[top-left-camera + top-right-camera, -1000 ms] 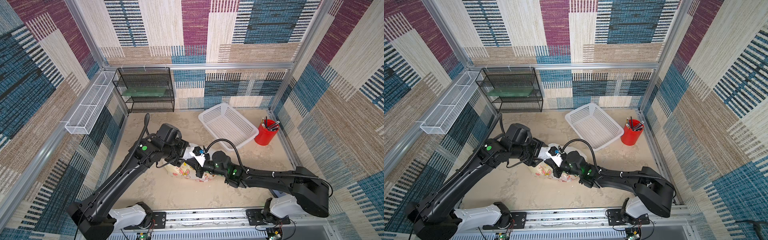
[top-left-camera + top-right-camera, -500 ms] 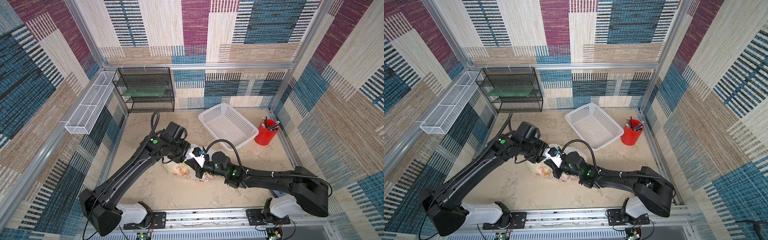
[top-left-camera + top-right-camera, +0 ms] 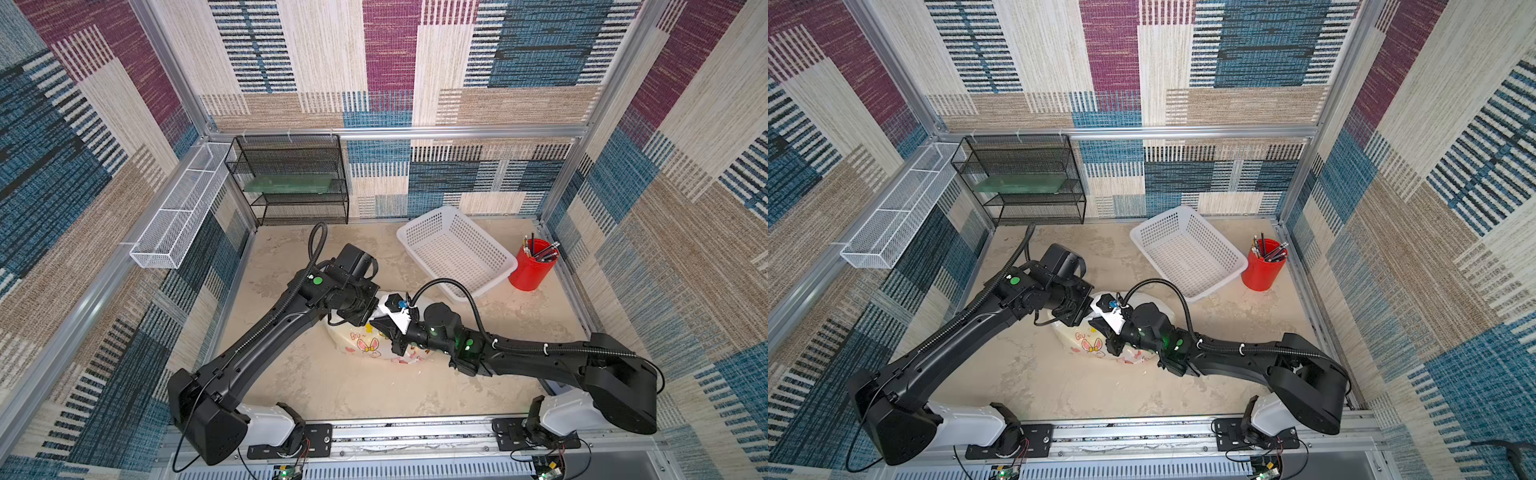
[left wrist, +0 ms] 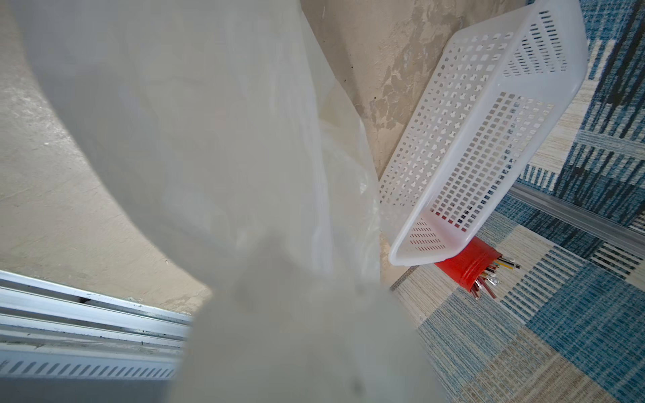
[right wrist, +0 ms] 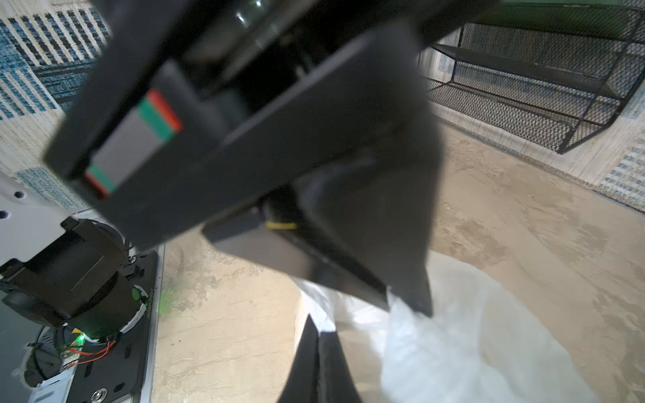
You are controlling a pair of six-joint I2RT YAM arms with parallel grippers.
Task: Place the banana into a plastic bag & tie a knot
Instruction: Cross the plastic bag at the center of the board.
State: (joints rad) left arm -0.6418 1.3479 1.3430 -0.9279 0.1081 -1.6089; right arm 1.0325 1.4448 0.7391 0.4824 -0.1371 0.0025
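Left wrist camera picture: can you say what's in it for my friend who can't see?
A thin white see-through plastic bag hangs blurry right in front of the lens, filling most of the picture. Past it stand a white perforated plastic basket and a red cup of pencils on the beige table.

White basket (image 3: 453, 249) beside red pencil cup (image 3: 530, 276); patterned wall behind

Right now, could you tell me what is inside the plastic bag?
The plastic bag shows only its cartoon-printed white film; that film, the left arm and the right arm above it hide the contents, so no banana shows.
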